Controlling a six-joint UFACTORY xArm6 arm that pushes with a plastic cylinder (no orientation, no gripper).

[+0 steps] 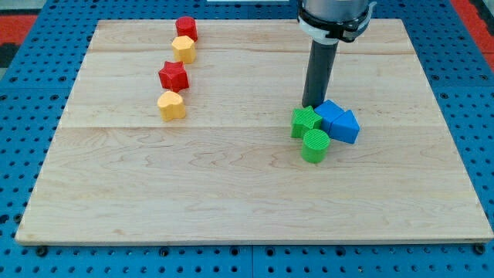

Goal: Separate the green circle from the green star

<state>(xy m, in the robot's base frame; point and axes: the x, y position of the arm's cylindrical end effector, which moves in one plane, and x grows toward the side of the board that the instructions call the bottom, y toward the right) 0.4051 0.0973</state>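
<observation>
I count 8 blocks: 2 red (186,28), 2 yellow (184,49), 2 green (306,122), 2 blue (344,127); 1 wooden board (231,193).

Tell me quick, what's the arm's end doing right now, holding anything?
My tip: a bare rod with no hand, holding nothing; it sits at the top edge of the green star, just left of the blue blocks, above the green circle.

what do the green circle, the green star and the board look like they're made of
Green circle: probably plastic, matte, with fine ridges on its top, perhaps 3D-printed. Green star: the same even green and dull finish, likely the same plastic. Board: pale wood, shown by the grain lines and plank seams, with a smooth, faintly shiny surface. My tip sits just above the star.
</observation>
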